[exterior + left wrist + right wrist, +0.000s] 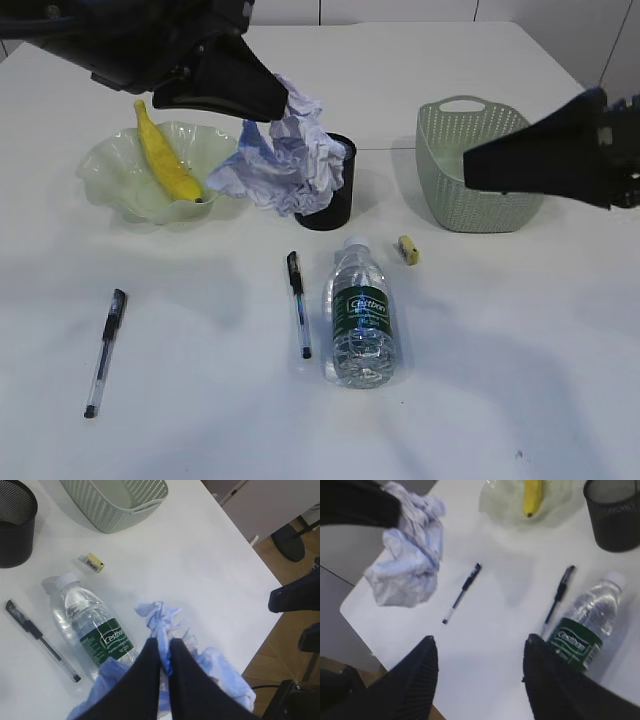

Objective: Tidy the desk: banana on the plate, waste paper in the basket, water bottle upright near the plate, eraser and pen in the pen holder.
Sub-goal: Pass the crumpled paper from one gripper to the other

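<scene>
Yellow banana on pale green plate, sage woven-pattern basket, black mesh pen holder, dark-green-labelled water bottle.

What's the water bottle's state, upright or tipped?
Tipped. The water bottle lies on its side on the desk, white cap pointing toward the pen holder, not standing near the plate.

Bare desk lies right of the fallen water bottle; pen holder and basket block behind.
</scene>
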